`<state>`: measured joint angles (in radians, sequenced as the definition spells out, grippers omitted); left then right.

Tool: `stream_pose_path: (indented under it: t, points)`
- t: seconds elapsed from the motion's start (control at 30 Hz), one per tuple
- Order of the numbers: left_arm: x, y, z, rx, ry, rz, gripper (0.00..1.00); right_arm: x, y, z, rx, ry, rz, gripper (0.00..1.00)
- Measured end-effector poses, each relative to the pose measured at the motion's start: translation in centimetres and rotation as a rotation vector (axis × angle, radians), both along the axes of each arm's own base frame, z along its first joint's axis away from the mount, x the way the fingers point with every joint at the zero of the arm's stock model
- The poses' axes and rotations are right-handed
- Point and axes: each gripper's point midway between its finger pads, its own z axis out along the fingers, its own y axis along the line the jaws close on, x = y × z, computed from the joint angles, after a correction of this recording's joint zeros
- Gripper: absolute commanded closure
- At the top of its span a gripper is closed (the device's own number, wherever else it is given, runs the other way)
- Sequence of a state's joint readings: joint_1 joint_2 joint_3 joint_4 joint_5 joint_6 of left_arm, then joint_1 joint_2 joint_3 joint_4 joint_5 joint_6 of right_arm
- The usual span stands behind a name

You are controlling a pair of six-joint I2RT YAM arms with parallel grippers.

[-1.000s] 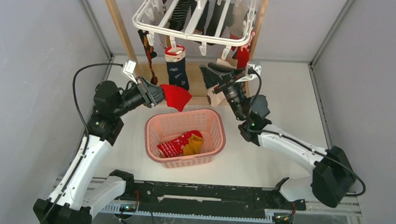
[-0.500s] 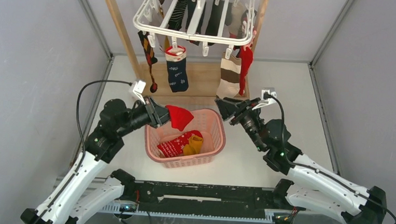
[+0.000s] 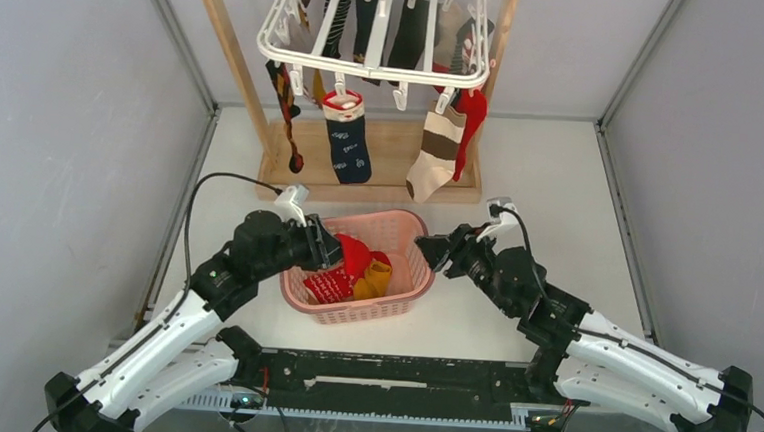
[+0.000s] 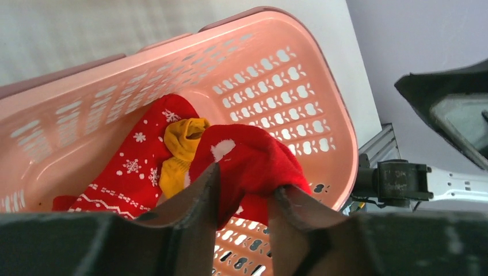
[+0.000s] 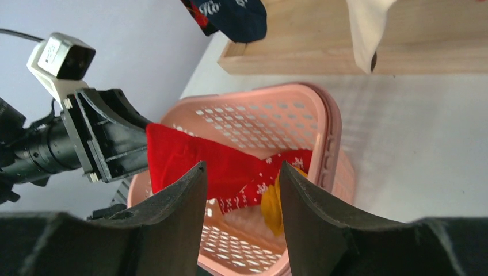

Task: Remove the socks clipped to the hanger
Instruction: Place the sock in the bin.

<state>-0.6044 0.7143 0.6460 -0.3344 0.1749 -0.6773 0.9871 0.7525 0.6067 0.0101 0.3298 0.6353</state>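
Note:
The white hanger (image 3: 367,73) hangs from the wooden stand with several socks clipped to it: a navy one (image 3: 347,142), a brown-banded one (image 3: 432,154), a red one (image 3: 472,116) and an argyle one (image 3: 287,105). My left gripper (image 3: 328,251) reaches over the left rim of the pink basket (image 3: 362,315). Its jaws have parted, and a plain red sock (image 4: 253,161) still hangs across the fingertips (image 4: 207,184). My right gripper (image 3: 434,251) hovers open and empty at the basket's right rim. A red snowflake sock (image 3: 329,285) and a mustard sock (image 3: 376,274) lie in the basket.
The tall wooden stand (image 3: 230,51) rises at the back with its flat base (image 3: 391,159) on the table. Grey walls close in on both sides. The black rail with the arm bases runs along the near edge.
Both arms have drawn back from the hanger and come down to the basket. The left carried the red sock over the rim and its jaws have opened wider. The hanger swings slightly.

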Motion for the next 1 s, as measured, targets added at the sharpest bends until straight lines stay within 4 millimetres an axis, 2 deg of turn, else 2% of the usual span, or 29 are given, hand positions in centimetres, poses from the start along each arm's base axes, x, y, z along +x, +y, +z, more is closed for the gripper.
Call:
stream_pose_path:
  t: [0.13, 0.23, 0.27, 0.3, 0.37, 0.73, 1.0]
  points:
    - [0.4, 0.0, -1.4, 0.044, 0.020, 0.017, 0.48, -0.6, -0.1, -1.4, -0.048, 0.031, 0.003, 0.44]
    - [0.8, 0.2, -2.4, 0.078, 0.036, 0.034, 0.38, -0.7, -0.6, -2.0, -0.070, 0.042, -0.008, 0.44]
    - [0.9, 0.2, -2.7, 0.089, 0.037, 0.038, 0.32, -0.7, -0.7, -2.1, -0.073, 0.043, -0.013, 0.44]
    - [1.0, 0.3, -2.8, 0.098, 0.037, 0.042, 0.17, -0.7, -0.9, -2.1, -0.075, 0.043, -0.017, 0.44]
    - [1.2, 0.4, -3.2, 0.114, 0.040, 0.049, 0.01, -0.8, -1.3, -2.4, -0.079, 0.043, -0.027, 0.44]
    - [1.1, 0.8, -3.8, 0.154, 0.037, 0.065, 0.00, -1.0, -3.0, -3.5, -0.091, 0.044, -0.069, 0.43]
    - [-0.2, 0.9, -1.6, 0.133, -0.005, 0.040, 0.00, -0.7, -4.2, -3.6, -0.104, 0.049, -0.098, 0.41]
